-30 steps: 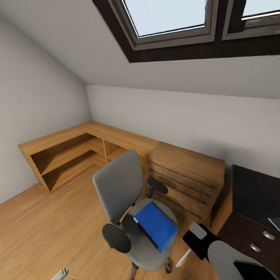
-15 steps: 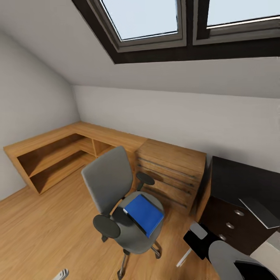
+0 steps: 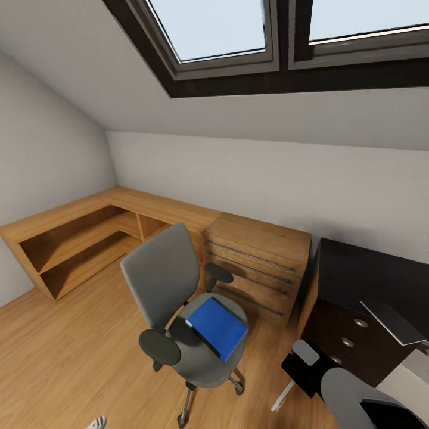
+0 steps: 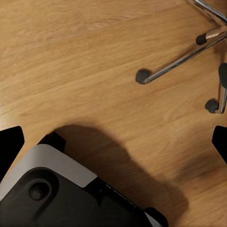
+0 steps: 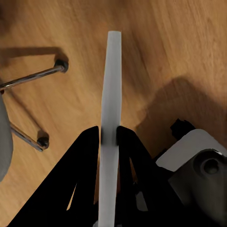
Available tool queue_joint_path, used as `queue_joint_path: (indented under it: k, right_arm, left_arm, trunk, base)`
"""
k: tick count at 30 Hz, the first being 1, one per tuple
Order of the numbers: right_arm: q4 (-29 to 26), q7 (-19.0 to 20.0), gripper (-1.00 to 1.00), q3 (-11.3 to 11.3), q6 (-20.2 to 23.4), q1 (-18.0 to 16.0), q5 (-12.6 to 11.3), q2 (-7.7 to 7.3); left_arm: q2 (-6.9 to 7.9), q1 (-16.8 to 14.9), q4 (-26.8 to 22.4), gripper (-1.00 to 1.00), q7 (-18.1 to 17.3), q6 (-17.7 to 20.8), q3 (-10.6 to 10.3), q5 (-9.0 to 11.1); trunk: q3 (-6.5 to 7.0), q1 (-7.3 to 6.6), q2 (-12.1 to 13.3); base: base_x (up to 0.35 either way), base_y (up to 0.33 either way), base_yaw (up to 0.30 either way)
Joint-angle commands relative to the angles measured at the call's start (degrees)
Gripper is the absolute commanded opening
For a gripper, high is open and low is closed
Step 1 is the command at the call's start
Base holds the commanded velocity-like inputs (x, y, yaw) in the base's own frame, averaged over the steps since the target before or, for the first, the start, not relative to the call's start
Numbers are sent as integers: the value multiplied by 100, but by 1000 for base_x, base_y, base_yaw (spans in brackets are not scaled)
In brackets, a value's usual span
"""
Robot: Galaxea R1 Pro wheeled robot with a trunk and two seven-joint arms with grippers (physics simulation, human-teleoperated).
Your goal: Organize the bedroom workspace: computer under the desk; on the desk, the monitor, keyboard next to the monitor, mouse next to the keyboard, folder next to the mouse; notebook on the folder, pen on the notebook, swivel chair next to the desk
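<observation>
One blue folder [image 3: 218,327] on swivel chair [image 3: 173,298]; right gripper [image 5: 109,137] clamps pen [image 5: 111,94] above wood floor [image 3: 59,351]

Blue folder on the grey swivel chair

The swivel chair [image 3: 179,310] stands on the wood floor, near the black desk [image 3: 369,286]. The bright blue folder [image 3: 217,328] lies flat on its seat. The right pincer [image 5: 109,135] squeezes the thin white pen [image 5: 111,118].

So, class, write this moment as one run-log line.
right gripper: shut on pen | left gripper: open | folder: on swivel chair seat
</observation>
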Motion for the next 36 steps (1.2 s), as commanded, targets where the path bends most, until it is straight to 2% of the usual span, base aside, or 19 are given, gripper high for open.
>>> queue_joint_path:
  k: [1, 4, 5, 11, 18, 22, 23, 29, 36]
  right_arm:
    - [-63, -28, -100, -45, 135, -2, 31, -6]
    - [-334, -29, -100, -44, 470, -2, 83, -28]
    - [-589, -29, -100, -45, 707, -2, 133, -40]
    - [-1263, -36, -100, -50, 1335, -2, 350, -60]
    - [-1626, -41, -100, -59, 1616, -2, 491, -74]
    - [-1863, -91, -100, -81, 1790, -2, 497, -162]
    - [-2011, -132, -100, -98, 1951, -2, 479, -218]
    - [-2758, -144, -100, -88, 2409, -2, 464, -294]
    - [-3246, -96, -100, -20, 2505, -2, 526, -371]
  left_arm:
    - [-4, -4, 0, 100, -12, 41, 24, 37]
    - [-13, -4, 15, 100, -12, 41, 7, 37]
    - [-25, -4, 21, 100, -12, 41, -10, 36]
    - [-51, -4, 29, 100, -12, 37, -52, 36]
    - [-58, -4, 31, 100, -12, 33, -63, 36]
    - [-59, -4, 38, 100, -12, 33, -64, 40]
    - [-59, -4, 51, 100, -12, 33, -64, 40]
    - [-60, -4, 141, 100, -12, 3, -97, 37]
    - [-60, -4, 190, 100, -12, -382, -281, 43]
  trunk:
    - [-11, 3, -10]
    - [-11, 3, -10]
    - [-11, 3, -10]
    - [-11, 3, -10]
    - [-11, 3, -10]
    - [-11, 3, -10]
    - [-11, 3, -10]
    - [-11, 3, -10]
    - [-11, 3, -10]
  base:
    - [-1, 0, -7]
    - [-1, 0, -4]
    - [0, 0, -2]
    - [0, 0, -1]
    - [0, 0, 0]
    - [0, 0, 0]
    - [0, 0, 0]
    - [0, 0, 0]
    - [0, 0, 0]
